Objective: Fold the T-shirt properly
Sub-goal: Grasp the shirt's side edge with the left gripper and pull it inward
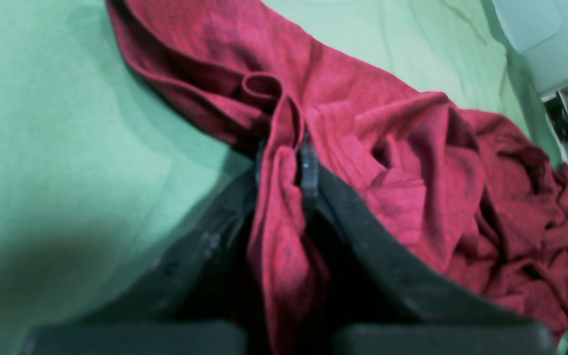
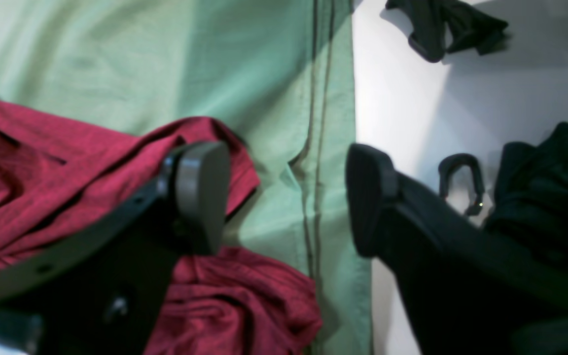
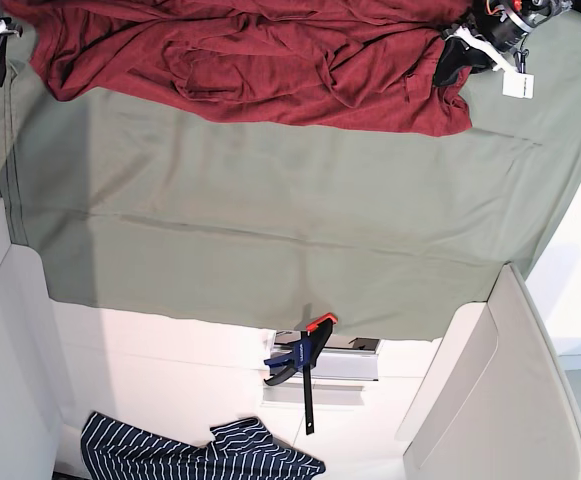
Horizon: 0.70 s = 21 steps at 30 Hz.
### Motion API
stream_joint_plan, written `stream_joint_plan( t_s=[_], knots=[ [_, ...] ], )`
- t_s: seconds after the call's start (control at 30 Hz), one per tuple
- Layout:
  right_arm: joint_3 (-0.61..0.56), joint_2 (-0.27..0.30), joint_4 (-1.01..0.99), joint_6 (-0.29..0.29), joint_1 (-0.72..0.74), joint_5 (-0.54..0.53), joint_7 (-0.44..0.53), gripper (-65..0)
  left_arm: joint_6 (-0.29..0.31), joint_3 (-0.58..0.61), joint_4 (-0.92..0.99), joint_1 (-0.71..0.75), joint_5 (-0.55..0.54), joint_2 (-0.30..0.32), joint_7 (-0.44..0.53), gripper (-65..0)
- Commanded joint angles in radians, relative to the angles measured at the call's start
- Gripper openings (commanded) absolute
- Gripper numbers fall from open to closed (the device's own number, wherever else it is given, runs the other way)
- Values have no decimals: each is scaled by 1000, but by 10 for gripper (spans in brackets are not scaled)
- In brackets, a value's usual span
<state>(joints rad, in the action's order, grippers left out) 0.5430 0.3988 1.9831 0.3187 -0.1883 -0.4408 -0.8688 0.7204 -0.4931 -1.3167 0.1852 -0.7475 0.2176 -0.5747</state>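
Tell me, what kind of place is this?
Probably a robot lab bench set up for laundry folding: a green sheet covers a white table, a red T-shirt lies crumpled, and a clamp grips the table edge.

You see the right gripper (image 2: 286, 197) with its jaws wide apart, nothing between them. One finger (image 2: 200, 195) lies over the T-shirt (image 2: 42, 167), which is crumpled on the green cloth sheet (image 2: 165, 64). The other finger (image 2: 370, 197) is past the hem of this sheet, above the white worktop (image 2: 412, 98). Beyond the sheet's edge you also find a small black hook (image 2: 461, 180) and dark fabric (image 2: 550, 192); another dark piece (image 2: 444, 24) lies farther away.
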Motion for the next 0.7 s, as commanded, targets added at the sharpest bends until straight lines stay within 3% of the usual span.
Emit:
stream_joint_plan(
  t_s=[0.0,0.3,0.67],
  knots=[
    [6,19,16,3,8,-5,27,-277,-22,-31,-3,-12,23,19,-13,-650],
    [6,19,16,3,8,-5,26,-277,-22,-97,-34,-89,27,98,-35,-650],
    [6,19,16,3,8,-13,26,-277,-22,-92,-265,-85,146,101,-54,-650]
  ],
)
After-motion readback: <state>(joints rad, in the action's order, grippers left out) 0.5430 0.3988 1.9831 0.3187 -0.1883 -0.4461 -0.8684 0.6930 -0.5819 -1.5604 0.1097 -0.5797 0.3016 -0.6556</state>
